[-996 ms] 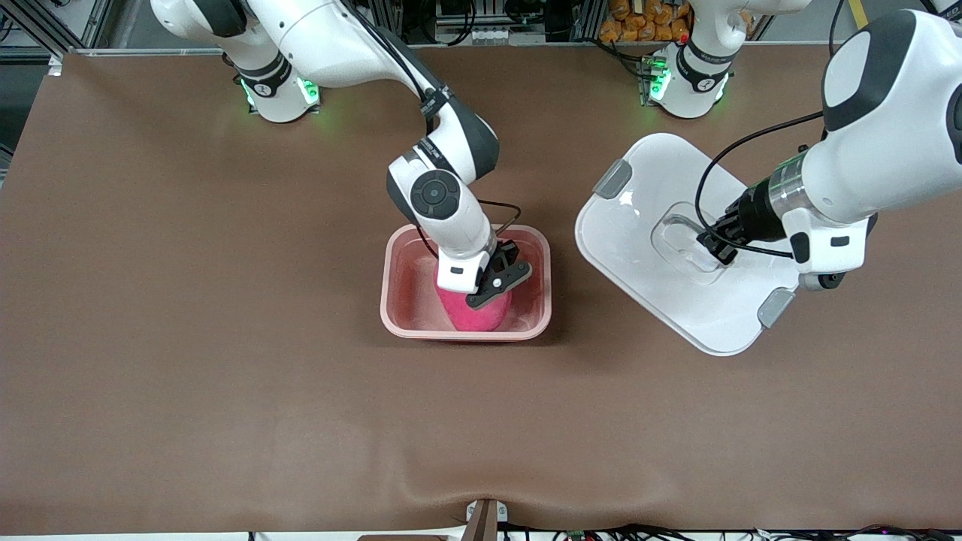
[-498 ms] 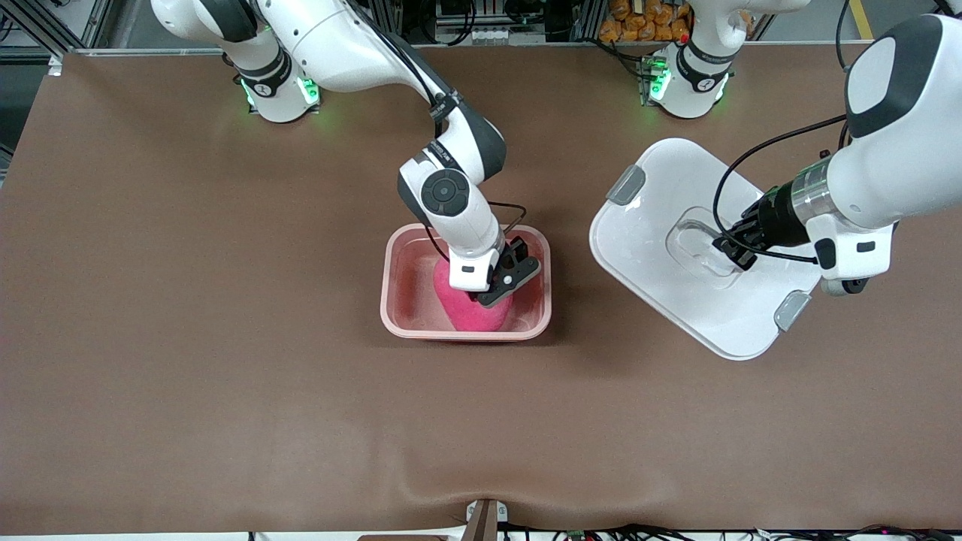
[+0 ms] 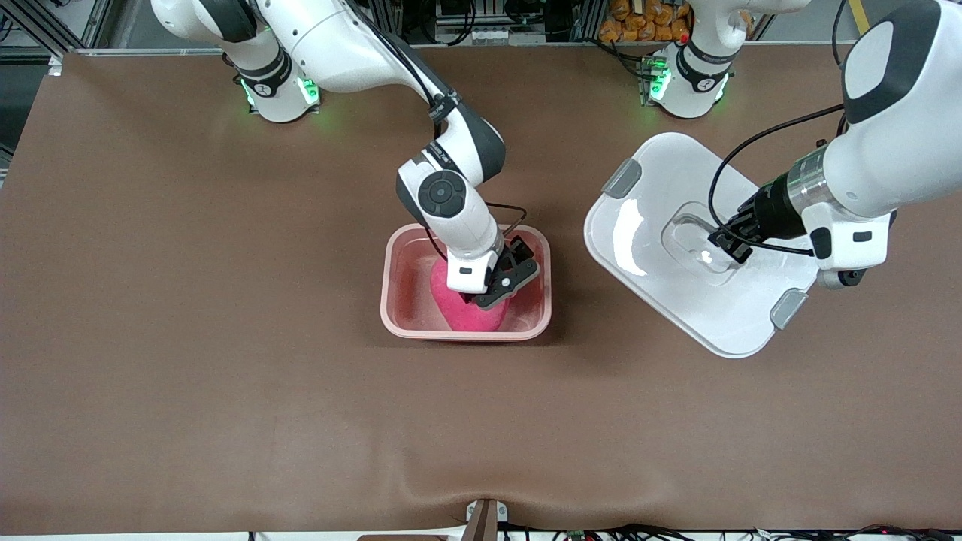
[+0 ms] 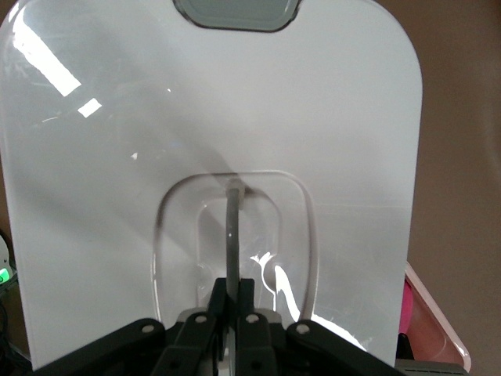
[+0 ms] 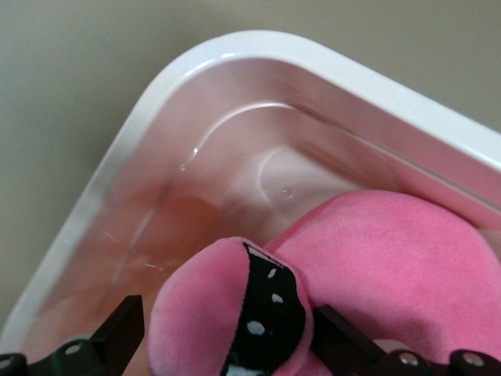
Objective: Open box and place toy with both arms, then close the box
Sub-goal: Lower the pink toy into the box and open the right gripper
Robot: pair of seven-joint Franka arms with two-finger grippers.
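Note:
The pink box (image 3: 392, 289) stands mid-table without its lid. The hot-pink toy (image 3: 460, 314) lies inside it, against the wall nearer the front camera. My right gripper (image 3: 492, 294) is down in the box, open, its fingers apart on either side of a toy limb. In the right wrist view the toy (image 5: 391, 258) leaves the box corner (image 5: 258, 55) bare, and the right gripper (image 5: 228, 321) straddles the limb with gaps. My left gripper (image 3: 727, 245) is shut on the thin handle (image 4: 232, 227) of the white lid (image 3: 661, 300), held tilted over the table toward the left arm's end.
Grey clips sit at two lid edges (image 3: 621, 179) (image 3: 787, 309). A black cable loops from the left wrist over the lid (image 3: 721, 173). Brown table mat (image 3: 225, 338) lies bare around the box. Both arm bases stand along the table edge farthest from the front camera.
The right gripper's fingers have spread apart and let go of the toy, which now rests in the box. The left arm kept the lid nearly in place.

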